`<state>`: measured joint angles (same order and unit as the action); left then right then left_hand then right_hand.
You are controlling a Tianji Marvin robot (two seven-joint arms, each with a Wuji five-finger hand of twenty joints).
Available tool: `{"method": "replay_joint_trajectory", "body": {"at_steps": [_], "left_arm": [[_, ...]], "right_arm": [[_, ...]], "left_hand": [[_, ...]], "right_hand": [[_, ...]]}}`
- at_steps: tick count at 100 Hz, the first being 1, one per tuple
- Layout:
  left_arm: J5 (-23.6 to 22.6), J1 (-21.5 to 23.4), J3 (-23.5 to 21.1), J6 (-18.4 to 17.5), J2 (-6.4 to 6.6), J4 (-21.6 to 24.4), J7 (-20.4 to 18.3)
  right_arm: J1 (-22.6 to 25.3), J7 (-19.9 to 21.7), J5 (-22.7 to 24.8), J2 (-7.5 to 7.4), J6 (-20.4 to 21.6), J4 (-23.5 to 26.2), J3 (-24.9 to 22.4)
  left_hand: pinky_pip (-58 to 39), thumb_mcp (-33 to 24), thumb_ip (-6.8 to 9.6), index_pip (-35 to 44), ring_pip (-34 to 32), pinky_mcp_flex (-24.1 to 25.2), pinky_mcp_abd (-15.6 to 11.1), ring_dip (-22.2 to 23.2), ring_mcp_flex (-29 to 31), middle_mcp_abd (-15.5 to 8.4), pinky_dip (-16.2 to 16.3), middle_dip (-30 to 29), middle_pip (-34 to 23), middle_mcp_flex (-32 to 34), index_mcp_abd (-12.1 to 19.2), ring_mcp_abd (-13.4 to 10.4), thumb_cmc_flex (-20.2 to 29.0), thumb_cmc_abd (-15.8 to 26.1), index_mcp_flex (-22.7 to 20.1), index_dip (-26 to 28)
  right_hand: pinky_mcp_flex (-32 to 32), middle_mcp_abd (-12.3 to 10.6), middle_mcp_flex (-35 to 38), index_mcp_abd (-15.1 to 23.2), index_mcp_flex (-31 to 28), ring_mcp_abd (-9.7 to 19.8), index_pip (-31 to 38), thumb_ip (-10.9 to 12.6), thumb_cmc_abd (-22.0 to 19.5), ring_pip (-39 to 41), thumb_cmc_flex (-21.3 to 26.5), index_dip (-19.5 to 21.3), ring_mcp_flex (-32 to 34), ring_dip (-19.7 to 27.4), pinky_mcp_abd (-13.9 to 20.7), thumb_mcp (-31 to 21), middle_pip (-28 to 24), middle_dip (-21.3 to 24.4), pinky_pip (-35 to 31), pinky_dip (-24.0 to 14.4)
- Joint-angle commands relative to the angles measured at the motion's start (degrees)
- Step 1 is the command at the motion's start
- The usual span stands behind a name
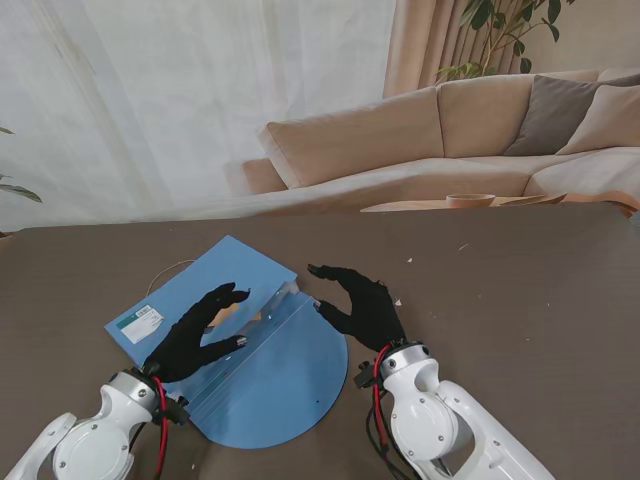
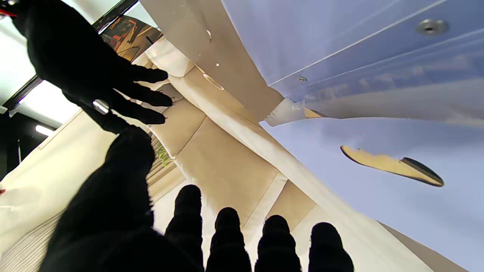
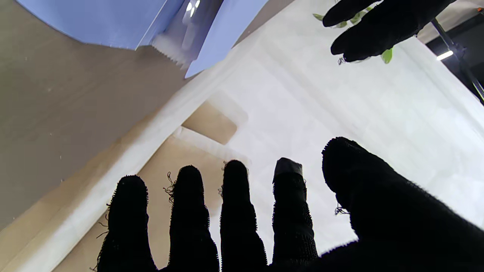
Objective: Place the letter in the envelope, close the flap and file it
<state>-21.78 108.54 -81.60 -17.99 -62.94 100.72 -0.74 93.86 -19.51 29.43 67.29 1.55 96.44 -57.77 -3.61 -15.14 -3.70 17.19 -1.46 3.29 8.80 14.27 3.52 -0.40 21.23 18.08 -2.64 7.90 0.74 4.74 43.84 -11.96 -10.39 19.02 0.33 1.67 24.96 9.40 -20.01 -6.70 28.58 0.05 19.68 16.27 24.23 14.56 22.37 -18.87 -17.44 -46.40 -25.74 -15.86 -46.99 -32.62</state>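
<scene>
Blue envelope [image 1: 255, 370] lies flat on the brown table [image 1: 520, 300], flap [image 1: 290, 385] open, rounded edge pointing toward the robot. White label [image 1: 138, 321] sits on the envelope's far-left corner. A bit of clear pleated plastic shows at the mouth, at the envelope's right end of the fold. Left hand [image 1: 195, 338] is over the envelope's left part, fingers spread, holding nothing. Right hand [image 1: 365, 305] is just off the envelope's right edge, fingers apart and curled, also empty. Contact with the envelope: none for either. Beige sofa [image 1: 450, 140] is well behind the envelope.
</scene>
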Motion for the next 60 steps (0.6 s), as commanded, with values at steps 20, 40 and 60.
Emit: {"method": "replay_joint_trajectory", "body": {"at_steps": [20, 40, 60], "left_arm": [[1.7, 2.3, -0.5, -2.4, -0.78, -1.4, 0.1], [2.4, 1.6, -0.5, -2.4, -0.95, -2.5, 0.4], [4.2, 0.5, 0.3, -2.8, -1.50, -3.5, 2.1]], "right_arm": [[1.2, 2.3, -1.9, 0.41, 2.9, -2.1, -0.5], [1.4, 3.6, -5.7, 0.60, 4.9, -4.1, -1.0], [1.5, 5.8, -7.2, 0.22, 6.2, -4.7, -1.1]], "left_hand": [[1.3, 0.1, 0.31, 0.8, 0.8, 0.0, -1.9, -0.7, -1.8, -1.4, -2.0, -1.0, 1.8, -1.2, 2.1, -0.5, -0.8, 3.1, 1.0, -2.0], [1.5, -0.5, 0.23, 1.2, 1.2, -0.1, -2.0, -1.1, -1.8, -1.5, -2.6, -1.3, 1.9, -1.1, 1.9, -0.8, -1.2, 3.1, 1.3, -3.1], [1.7, -0.6, 0.01, 1.3, 1.5, -0.2, -2.3, -1.8, -1.8, -1.8, -3.2, -1.7, 2.0, -1.1, 2.8, -1.1, -2.6, 3.9, 1.4, -4.2]], "right_hand": [[-4.5, -4.7, -8.4, 4.3, 7.2, 4.7, -1.5, 0.4, -2.0, -3.5, -1.6, -1.1, -7.5, 2.6, 4.7, 4.6, 1.8, 1.6, 6.2, 2.5], [-5.9, -6.5, -10.9, 6.1, 9.3, 5.8, -2.3, 0.0, -2.9, -4.6, -2.0, -1.4, -9.7, 3.2, 5.7, 7.1, 2.6, 2.1, 8.1, 2.6], [-6.7, -7.4, -13.4, 6.9, 11.5, 6.6, -3.5, -0.1, -4.5, -5.4, -2.7, -1.8, -11.2, 3.5, 6.5, 9.3, 3.4, 2.6, 9.6, 2.4]]}}
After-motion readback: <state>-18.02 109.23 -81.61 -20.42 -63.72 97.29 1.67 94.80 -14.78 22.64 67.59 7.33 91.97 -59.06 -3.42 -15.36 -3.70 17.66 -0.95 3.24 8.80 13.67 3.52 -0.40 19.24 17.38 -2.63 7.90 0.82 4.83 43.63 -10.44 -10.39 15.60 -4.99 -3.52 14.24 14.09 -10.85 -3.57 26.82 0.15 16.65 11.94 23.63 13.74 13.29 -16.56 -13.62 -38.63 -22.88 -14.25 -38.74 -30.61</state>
